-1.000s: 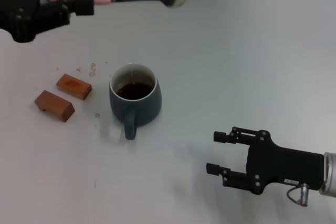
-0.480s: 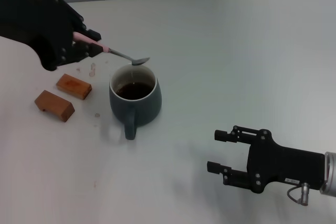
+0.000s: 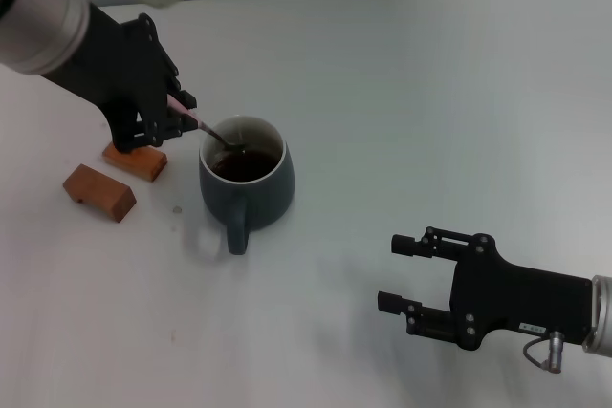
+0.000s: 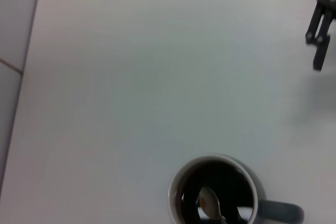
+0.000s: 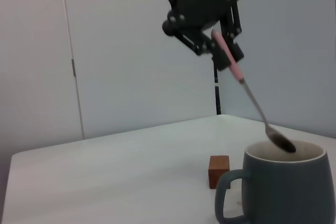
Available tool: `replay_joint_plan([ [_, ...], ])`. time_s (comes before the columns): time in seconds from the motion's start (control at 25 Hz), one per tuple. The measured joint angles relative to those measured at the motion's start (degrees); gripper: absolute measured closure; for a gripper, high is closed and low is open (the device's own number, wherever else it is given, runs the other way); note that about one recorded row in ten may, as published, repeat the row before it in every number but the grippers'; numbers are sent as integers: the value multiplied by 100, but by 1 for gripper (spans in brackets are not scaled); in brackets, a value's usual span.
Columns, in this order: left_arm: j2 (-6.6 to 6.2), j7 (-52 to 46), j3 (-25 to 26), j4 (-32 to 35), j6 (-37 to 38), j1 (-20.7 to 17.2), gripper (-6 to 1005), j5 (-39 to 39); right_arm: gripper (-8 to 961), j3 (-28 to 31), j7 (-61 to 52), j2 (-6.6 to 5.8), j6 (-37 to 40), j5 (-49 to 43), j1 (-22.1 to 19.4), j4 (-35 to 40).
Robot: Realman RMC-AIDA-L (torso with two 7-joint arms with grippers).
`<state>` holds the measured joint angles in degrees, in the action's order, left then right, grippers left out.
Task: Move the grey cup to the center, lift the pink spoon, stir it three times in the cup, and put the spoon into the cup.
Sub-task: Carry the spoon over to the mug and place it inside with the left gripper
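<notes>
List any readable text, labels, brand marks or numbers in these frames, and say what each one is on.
No text can be read anywhere.
right hand: a small pale label on its body, too small to read.
grey cup, pink spoon, left hand, wooden blocks: no markings seen.

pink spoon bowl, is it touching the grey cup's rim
Apart. The left wrist view shows the pink spoon bowl inside the grey cup rim, a gap between.

The head camera looked down; the left wrist hung overhead, the right sat low; all shared the cup (image 3: 246, 182).
</notes>
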<state>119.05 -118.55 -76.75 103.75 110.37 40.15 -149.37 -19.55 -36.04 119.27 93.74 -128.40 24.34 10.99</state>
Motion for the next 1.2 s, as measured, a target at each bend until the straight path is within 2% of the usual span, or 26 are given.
replay_joint_plan([
  [0.24, 5, -53, -325, -381, -284, 109, 841, -190, 286, -1, 0, 0, 21, 0, -7, 0],
  [0.32, 5, -59, -439, -799, -434, 268, 840, -325, 286, -2, 0, 0, 16, 0, -9, 0],
  [0.56, 5, -62, -502, -1508, -659, 544, 837, -459, 286, -6, 0, 0, 8, 0, -9, -1],
  [0.76, 4, -63, -532, -1719, -691, 652, 835, -569, 286, -6, 0, 0, 1, -1, -9, -9],
  [1.2, 6, -63, -582, -1753, -592, 678, 830, -538, 286, -5, 0, 0, -5, -1, -9, -9],
])
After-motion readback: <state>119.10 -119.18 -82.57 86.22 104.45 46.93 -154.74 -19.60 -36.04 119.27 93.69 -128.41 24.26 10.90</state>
